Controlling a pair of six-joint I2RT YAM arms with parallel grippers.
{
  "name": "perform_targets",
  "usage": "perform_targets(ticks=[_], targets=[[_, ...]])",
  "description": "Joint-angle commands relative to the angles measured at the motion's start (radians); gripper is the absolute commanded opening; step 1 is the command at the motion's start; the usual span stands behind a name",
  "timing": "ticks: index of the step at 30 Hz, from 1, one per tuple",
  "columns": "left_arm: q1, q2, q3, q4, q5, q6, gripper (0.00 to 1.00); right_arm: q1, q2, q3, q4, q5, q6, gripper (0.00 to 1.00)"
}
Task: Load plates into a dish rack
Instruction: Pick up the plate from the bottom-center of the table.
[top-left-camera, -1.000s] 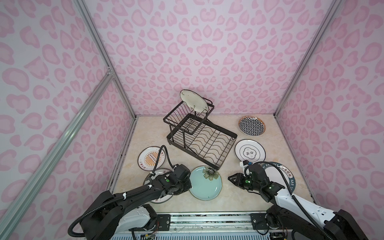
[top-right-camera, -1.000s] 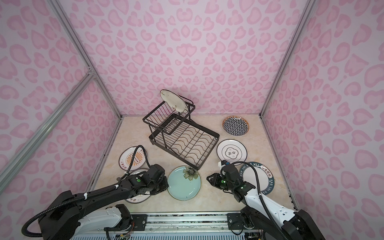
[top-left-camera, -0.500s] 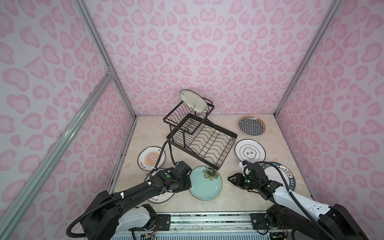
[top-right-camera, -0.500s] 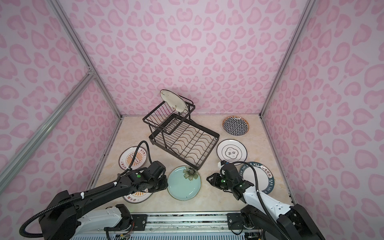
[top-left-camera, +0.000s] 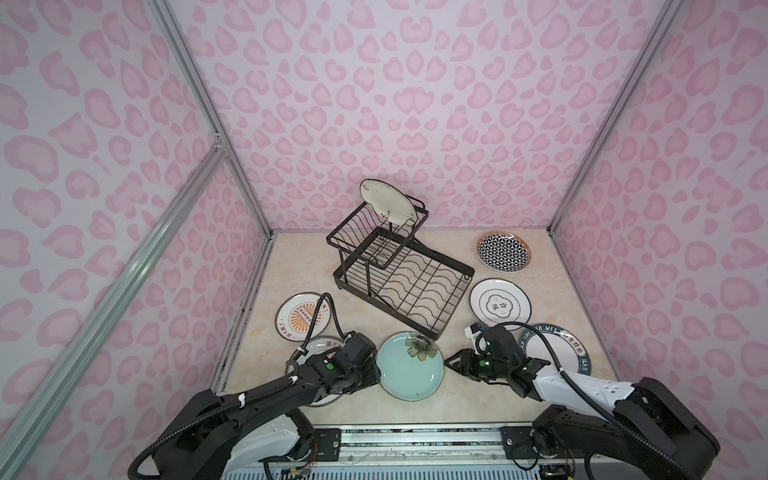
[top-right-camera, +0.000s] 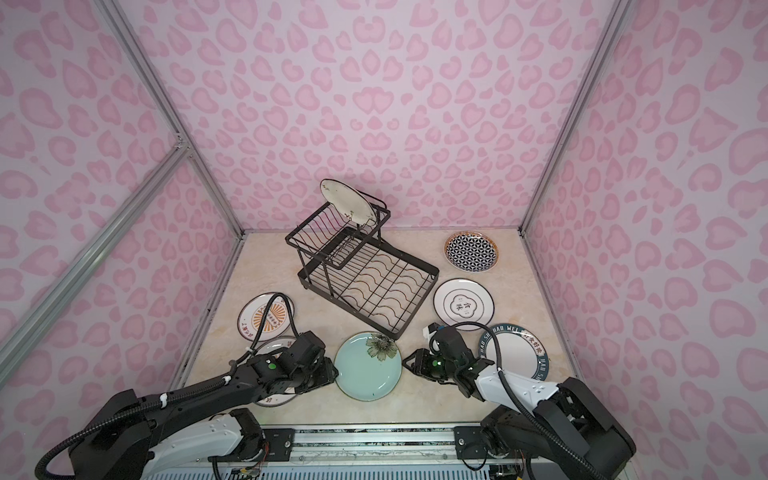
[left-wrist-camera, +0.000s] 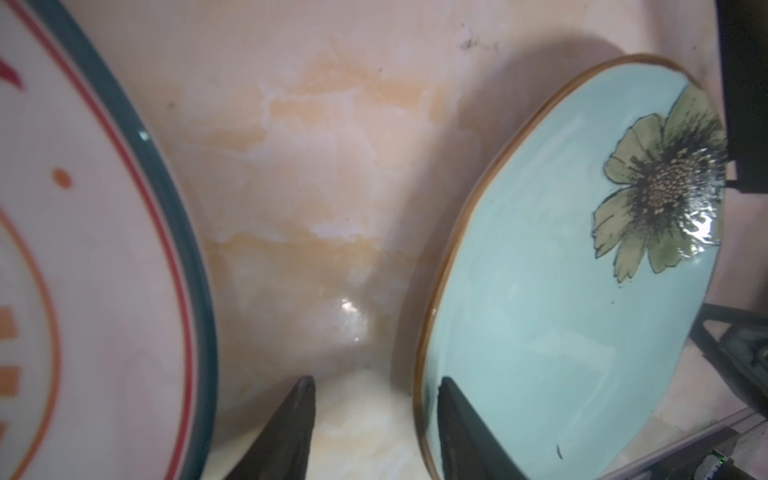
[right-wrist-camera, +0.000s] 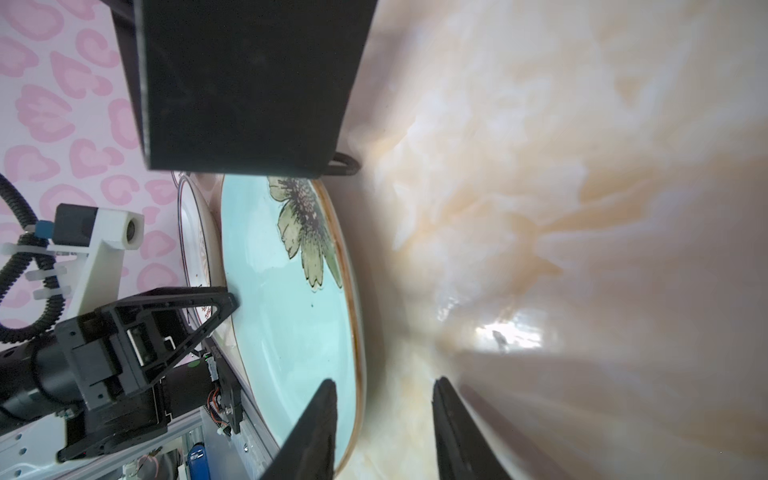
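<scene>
Jaws stand parted on both arms, gripping nothing: left gripper (left-wrist-camera: 374, 382) and right gripper (right-wrist-camera: 385, 382) straddle opposite rims of the teal plate (top-left-camera: 409, 370), lying on the counter (top-left-camera: 299, 270) beside the dish rack (top-left-camera: 415, 286).

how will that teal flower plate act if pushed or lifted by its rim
The teal flower plate looks glazed and glossy, so it is probably slippery at the rim. It seems rigid ceramic, likely heavy and chippable. Lying flat on the smooth table, it should slide, not roll.
</scene>
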Motion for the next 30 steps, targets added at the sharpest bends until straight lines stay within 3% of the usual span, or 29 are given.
perform_targets(ticks=[1,6,16,25,30], targets=[[0.000,0.017,0.002,0.073,-0.012,-0.008,0.50,0.024,0.028,0.016,0.069,-0.005,0.017,0.39],[0.000,0.057,0.003,0.115,-0.008,-0.009,0.50,0.042,0.052,0.016,0.089,0.010,0.032,0.39],[0.001,0.132,-0.008,0.230,0.033,-0.006,0.48,0.077,0.146,-0.003,0.221,0.012,0.097,0.30],[0.001,0.135,-0.011,0.264,0.061,0.001,0.47,0.082,0.252,-0.038,0.401,-0.053,0.166,0.00],[0.002,0.110,-0.026,0.248,0.051,-0.006,0.47,0.060,0.325,-0.103,0.609,-0.084,0.241,0.00]])
